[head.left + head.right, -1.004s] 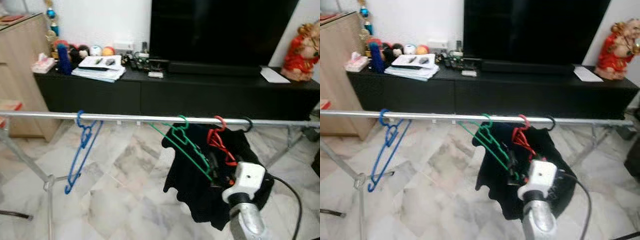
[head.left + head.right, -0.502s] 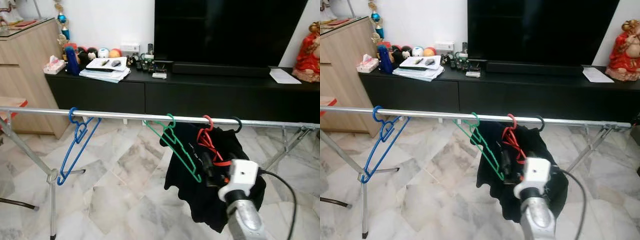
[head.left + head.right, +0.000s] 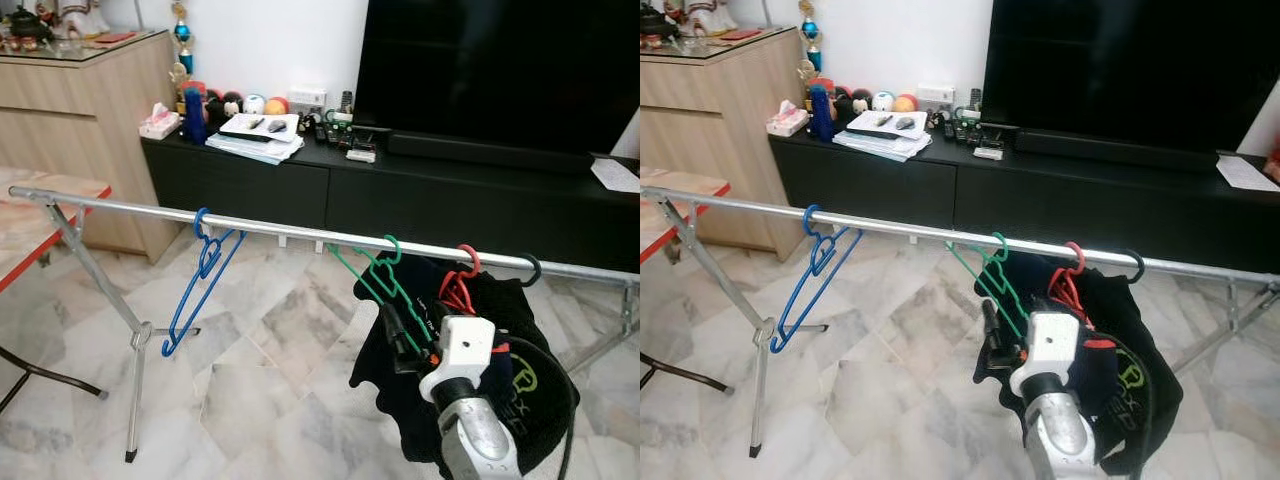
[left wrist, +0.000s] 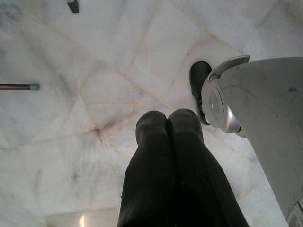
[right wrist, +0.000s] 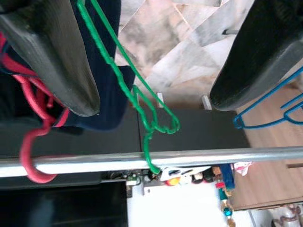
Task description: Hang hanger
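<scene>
A green hanger (image 3: pixel 385 290) hung by its hook on the silver rail (image 3: pixel 280 232), between a blue hanger (image 3: pixel 200 285) and a red hanger (image 3: pixel 458 290) over dark clothing (image 3: pixel 520 385). The right gripper (image 5: pixel 156 85) was released, fingers spread either side of the green hanger. The left gripper (image 4: pixel 169 124) hung clenched above the marble floor (image 4: pixel 71 142).

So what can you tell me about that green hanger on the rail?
The green hanger is thin, wire-like and looks plastic-coated. Its hook is over the silver rail, between a blue hanger and a red hanger. It hangs empty and slanted. The right tool is open around it, fingers not touching.
</scene>
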Controlling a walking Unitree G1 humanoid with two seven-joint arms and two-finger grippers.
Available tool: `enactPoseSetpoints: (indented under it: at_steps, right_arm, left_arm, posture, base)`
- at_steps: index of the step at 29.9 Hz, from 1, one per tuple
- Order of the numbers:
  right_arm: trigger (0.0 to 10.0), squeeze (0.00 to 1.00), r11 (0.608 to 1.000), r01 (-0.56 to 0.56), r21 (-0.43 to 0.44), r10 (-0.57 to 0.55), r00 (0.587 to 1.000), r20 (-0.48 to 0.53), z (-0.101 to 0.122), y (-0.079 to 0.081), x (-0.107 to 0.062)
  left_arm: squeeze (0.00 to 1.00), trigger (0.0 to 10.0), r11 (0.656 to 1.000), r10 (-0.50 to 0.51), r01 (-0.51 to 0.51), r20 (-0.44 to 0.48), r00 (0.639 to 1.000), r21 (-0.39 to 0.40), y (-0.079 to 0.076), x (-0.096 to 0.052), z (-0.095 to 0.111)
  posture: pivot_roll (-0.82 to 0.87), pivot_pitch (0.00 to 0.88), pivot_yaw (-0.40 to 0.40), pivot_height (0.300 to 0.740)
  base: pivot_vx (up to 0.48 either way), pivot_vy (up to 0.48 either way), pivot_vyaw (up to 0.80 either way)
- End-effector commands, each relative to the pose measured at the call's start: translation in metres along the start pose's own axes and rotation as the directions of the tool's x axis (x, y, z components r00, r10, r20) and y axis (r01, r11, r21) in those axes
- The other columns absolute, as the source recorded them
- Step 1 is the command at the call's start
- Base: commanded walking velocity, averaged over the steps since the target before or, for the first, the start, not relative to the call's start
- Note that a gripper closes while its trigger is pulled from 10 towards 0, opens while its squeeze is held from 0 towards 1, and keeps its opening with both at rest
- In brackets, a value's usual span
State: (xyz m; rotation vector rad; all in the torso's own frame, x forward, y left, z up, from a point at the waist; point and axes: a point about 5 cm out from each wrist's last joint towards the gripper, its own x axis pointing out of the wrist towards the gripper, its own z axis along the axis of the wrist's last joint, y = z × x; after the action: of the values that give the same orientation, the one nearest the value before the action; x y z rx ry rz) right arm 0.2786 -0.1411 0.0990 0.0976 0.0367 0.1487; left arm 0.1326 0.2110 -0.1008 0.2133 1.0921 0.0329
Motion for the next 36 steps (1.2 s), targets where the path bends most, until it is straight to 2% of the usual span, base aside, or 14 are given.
enactPoseSetpoints:
  at_steps: [1, 3, 6, 12, 16, 36]
  right_arm:
    - [10.0, 0.00, 1.000, -0.014, -0.014, 0.014, 0.999, 0.032, 0.010, 0.003, 0.003]
    - [10.0, 0.00, 1.000, -0.018, -0.019, 0.018, 0.999, 0.030, 0.010, 0.003, 0.002]
    - [10.0, 0.00, 1.000, 0.005, 0.019, -0.006, 0.999, 0.033, 0.011, 0.002, 0.002]
    - [10.0, 0.00, 0.999, 0.017, -0.035, -0.015, 0.999, 0.051, 0.015, -0.001, 0.003]
    - [10.0, 0.00, 0.999, 0.035, -0.029, -0.033, 0.998, 0.052, 0.016, -0.003, 0.004]
    - [10.0, 0.00, 0.997, 0.071, -0.034, -0.069, 0.996, 0.062, 0.016, -0.007, 0.004]
  left_arm:
    - [0.00, 10.0, 0.987, -0.159, 0.159, -0.001, 0.987, -0.033, -0.049, -0.002, 0.000]
    - [0.00, 10.0, 0.987, -0.159, 0.159, -0.001, 0.987, -0.034, -0.049, -0.002, 0.000]
    - [0.00, 10.0, 0.987, -0.160, 0.159, 0.000, 0.987, -0.036, -0.049, -0.002, 0.000]
    - [0.00, 10.0, 0.986, -0.161, 0.161, -0.001, 0.987, -0.036, -0.049, -0.002, 0.000]
    - [0.00, 10.0, 0.986, -0.161, 0.161, 0.000, 0.987, -0.036, -0.049, -0.002, 0.000]
    - [0.00, 10.0, 0.987, -0.159, 0.159, 0.003, 0.987, -0.029, -0.047, -0.002, 0.001]
  posture:
    - [-0.09, 0.001, -0.094, 0.740]
    - [-0.09, 0.001, -0.094, 0.740]
    - [-0.09, 0.004, -0.093, 0.740]
    - [-0.09, 0.006, -0.092, 0.740]
    - [-0.09, 0.009, -0.092, 0.740]
    - [-0.09, 0.010, -0.084, 0.740]
  base:
    - [0.000, 0.000, 0.00]
    - [0.000, 0.000, 0.00]
    - [0.000, 0.000, 0.00]
    - [0.000, 0.000, 0.00]
    - [0.000, 0.000, 0.00]
    - [0.318, 0.000, 0.00]
